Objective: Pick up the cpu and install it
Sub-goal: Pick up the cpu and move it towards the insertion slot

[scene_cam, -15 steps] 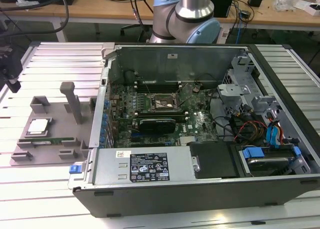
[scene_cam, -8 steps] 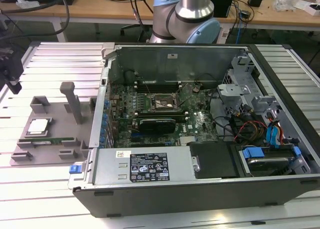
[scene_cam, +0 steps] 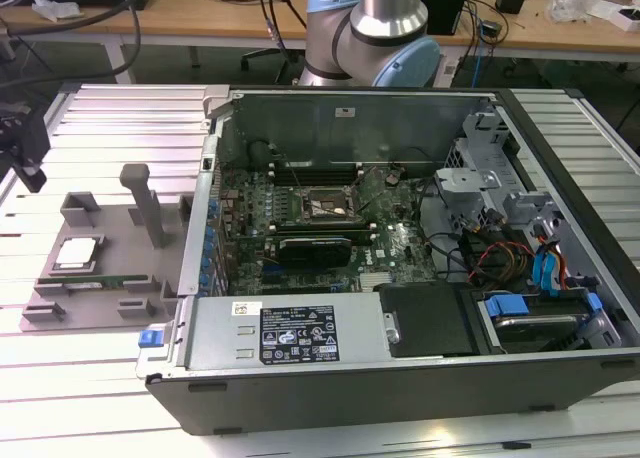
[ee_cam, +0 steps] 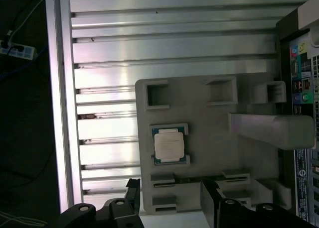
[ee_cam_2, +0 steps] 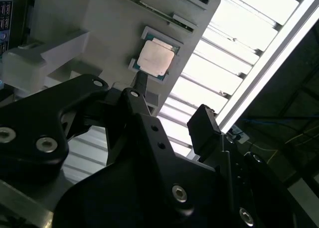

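One cpu [ee_cam: 168,145] lies in a grey holder [ee_cam: 214,153] on the slatted desk [ee_cam: 149,49]; the claw [ee_cam: 169,188] faces it, spread and empty. The label [scene_cam: 300,333] on the computer case [scene_cam: 400,388] is unreadable.

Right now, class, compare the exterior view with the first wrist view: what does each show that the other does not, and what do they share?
Exterior view, not the first wrist view: the inside of the open computer case, with its motherboard and black socket frame, and the arm behind the case.

First wrist view, not the exterior view: a power strip on the dark floor beside the table, and the case's coloured rear ports.

Both: the cpu lying in its grey tray on the slatted metal table, near the tray's upright post.
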